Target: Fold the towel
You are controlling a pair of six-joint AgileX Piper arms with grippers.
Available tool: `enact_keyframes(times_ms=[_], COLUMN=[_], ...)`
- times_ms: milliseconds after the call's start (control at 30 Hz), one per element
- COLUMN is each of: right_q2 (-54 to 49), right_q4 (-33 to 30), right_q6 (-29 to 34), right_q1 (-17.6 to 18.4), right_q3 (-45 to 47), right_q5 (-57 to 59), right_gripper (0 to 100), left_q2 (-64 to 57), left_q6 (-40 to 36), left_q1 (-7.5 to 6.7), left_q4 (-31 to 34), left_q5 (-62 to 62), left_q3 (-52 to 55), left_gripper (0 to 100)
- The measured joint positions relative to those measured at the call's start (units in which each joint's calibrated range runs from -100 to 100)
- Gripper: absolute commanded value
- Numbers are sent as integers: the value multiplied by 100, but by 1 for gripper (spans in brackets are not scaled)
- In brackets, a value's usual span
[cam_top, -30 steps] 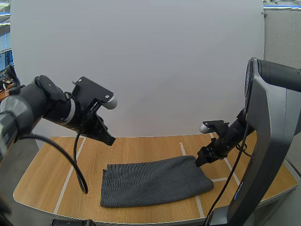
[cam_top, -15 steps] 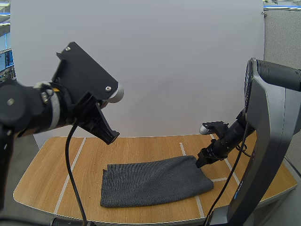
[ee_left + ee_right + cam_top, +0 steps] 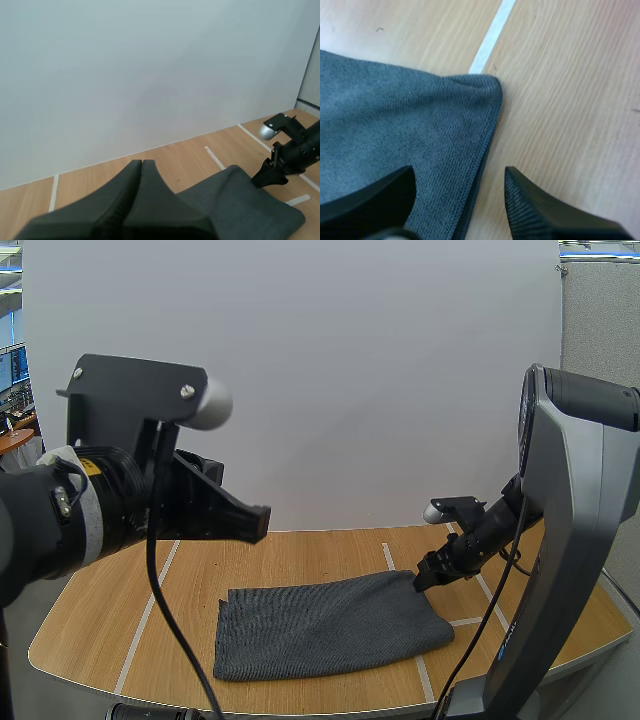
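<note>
A corner of the towel (image 3: 330, 625) is straddled by the parted right gripper (image 3: 425, 578) (left gripper (image 3: 255, 523) closed, empty), so a pinch seems needed next.

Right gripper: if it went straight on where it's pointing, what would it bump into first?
Probably the grey towel, at its edge: the open right gripper straddles it, one finger over cloth, the other over bare wooden table.

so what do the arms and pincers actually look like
Both arms are mostly black. The left arm has a white band with a small yellow mark near the wrist; the right arm has a broad grey shell. The left pincer and right pincer have black wedge-shaped fingers, ribbed inside.
</note>
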Motion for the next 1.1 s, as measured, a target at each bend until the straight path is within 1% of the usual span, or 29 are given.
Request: enact_keyframes(times_ms=[33,133,433,567,667,767,900,1067,1100], right_q2=[142,514,648,772,891,1068,1196,1258,1271], right_q4=[14,37,171,431,620,853,955,955,955], right_q6=[-25,-86,-248,-513,-624,-698,-718,-718,-718], right_q1=[0,0,0,0,-7,-7,-7,-7,-7], right_q3=[0,0,0,0,-25,-66,-66,-66,-51], right_q5=[-19,-152,-358,-378,-130,402,1181,1641,1795], right_gripper=[86,86,86,86,86,86,86,85,84], left_q2=[0,0,0,0,0,0,0,0,0], left_q6=[-259,-518,-670,-670,-676,-676,-676,-676,-676], left_q1=[40,73,82,82,82,82,82,82,82], left_q4=[1,10,-23,-6,134,278,303,313,313], left_q5=[32,49,64,139,194,194,194,194,194], left_q3=[0,0,0,0,0,0,0,0,0], left_gripper=[0,0,0,0,0,0,0,0,0])
